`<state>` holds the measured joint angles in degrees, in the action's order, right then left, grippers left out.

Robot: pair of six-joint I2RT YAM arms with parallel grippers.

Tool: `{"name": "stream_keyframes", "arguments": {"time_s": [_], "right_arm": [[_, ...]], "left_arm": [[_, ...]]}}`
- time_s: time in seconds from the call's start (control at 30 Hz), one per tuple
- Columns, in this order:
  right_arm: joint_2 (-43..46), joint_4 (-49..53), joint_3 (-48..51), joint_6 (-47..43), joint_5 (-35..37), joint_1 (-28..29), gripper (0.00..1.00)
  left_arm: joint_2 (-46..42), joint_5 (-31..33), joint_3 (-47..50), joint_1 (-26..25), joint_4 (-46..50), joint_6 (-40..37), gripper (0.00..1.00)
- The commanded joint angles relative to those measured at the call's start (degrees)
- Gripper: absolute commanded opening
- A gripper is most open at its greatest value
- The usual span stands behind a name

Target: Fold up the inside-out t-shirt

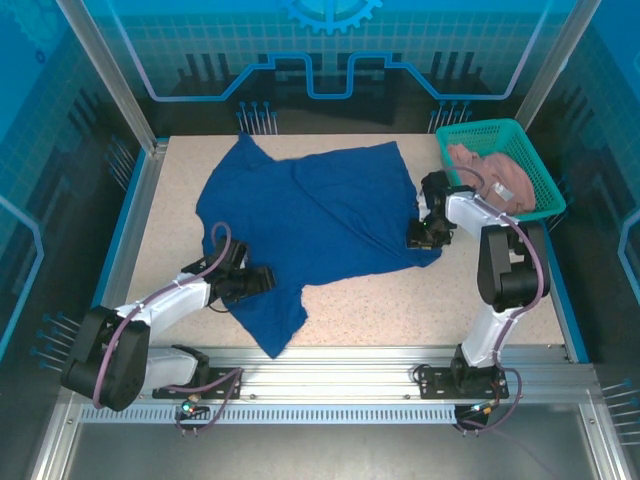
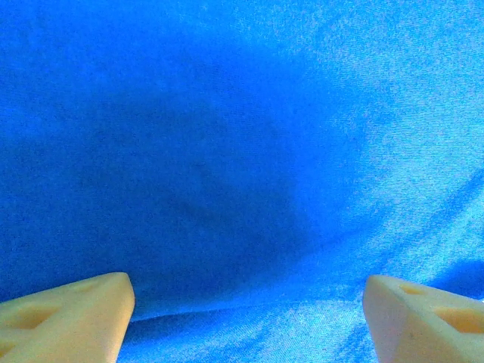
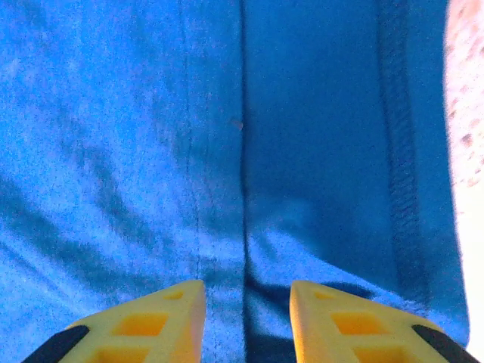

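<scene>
The blue t-shirt (image 1: 320, 225) is lying spread and plain-side-up across the middle of the table (image 1: 400, 310), rumpled into a rough four-cornered shape. One narrow tip is pointing toward the near edge, between the two arms, and another is pointing at the far left corner. Its longest stretch is running diagonally from that near tip to the far right corner, though the other diagonal is almost as long. No collar is visible, so I cannot tell which way the neck is facing.

The left gripper (image 1: 262, 280) is sitting low on the shirt's near left edge. In the left wrist view its jaws are standing wide apart over smooth blue cloth (image 2: 242, 151), gripping nothing.

The right gripper (image 1: 420, 238) is sitting at the shirt's right edge. In its wrist view the jaws are parted only a little, with a seam ridge (image 3: 243, 189) running into the gap. Whether they are touching the cloth I cannot tell.

A green basket (image 1: 500, 130) is standing at the far right corner, holding a pinkish garment (image 1: 480, 165).
</scene>
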<state>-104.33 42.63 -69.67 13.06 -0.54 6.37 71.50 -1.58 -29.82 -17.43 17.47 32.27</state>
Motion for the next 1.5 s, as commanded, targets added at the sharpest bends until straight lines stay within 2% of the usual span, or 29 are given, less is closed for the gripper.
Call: {"name": "stream_keyframes", "arguments": {"time_s": [0.0, 0.13, 0.37, 0.5, 0.8, 0.9, 0.97, 1.13, 1.33, 1.47], "right_arm": [[0.31, 0.98, 1.54, 0.68, -1.59, 0.22, 0.37], [-0.77, -0.31, 1.91, 1.11, -4.08, 0.4, 0.32], [-1.33, -0.79, 1.29, 1.18, -4.41, 0.17, 0.07], [0.6, -0.93, 1.11, 1.18, -4.67, -1.03, 0.0], [4.83, -0.79, 3.05, 1.71, -2.15, -2.82, 0.0], [5.4, -0.88, 5.02, 1.93, -4.82, -2.08, 0.26], [5.72, -1.13, 6.39, 2.23, -4.51, -1.54, 0.36], [4.6, -1.79, 7.88, 2.4, -4.78, -1.16, 0.37], [4.18, -2.86, 7.44, 2.85, -6.82, -0.62, 0.22], [3.39, -3.34, 7.66, 3.02, -8.0, -0.6, 0.22]], "left_arm": [[-0.06, -1.49, 1.17, -0.41, 2.19, 0.78, 0.82], [-0.17, -1.49, 1.28, -0.41, 2.12, 0.86, 0.82], [-0.68, -1.4, 1.41, -0.39, 2.2, 0.86, 0.82], [-0.66, -1.4, 1.44, -0.41, 2.13, 0.86, 0.82], [-0.64, -1.4, 1.52, -0.41, 2.13, 0.95, 0.82], [-0.62, -1.4, 1.44, -0.41, 2.05, 0.95, 0.82], [-0.47, -1.53, 1.43, -0.41, 2.04, 0.86, 0.82], [-0.47, -1.58, 1.44, -0.48, 2.09, 0.77, 0.82], [-0.64, -1.58, 1.44, -0.49, 2.04, 0.69, 0.82], [-0.75, -1.58, 1.45, -0.5, 2.1, 0.69, 0.82]]}}
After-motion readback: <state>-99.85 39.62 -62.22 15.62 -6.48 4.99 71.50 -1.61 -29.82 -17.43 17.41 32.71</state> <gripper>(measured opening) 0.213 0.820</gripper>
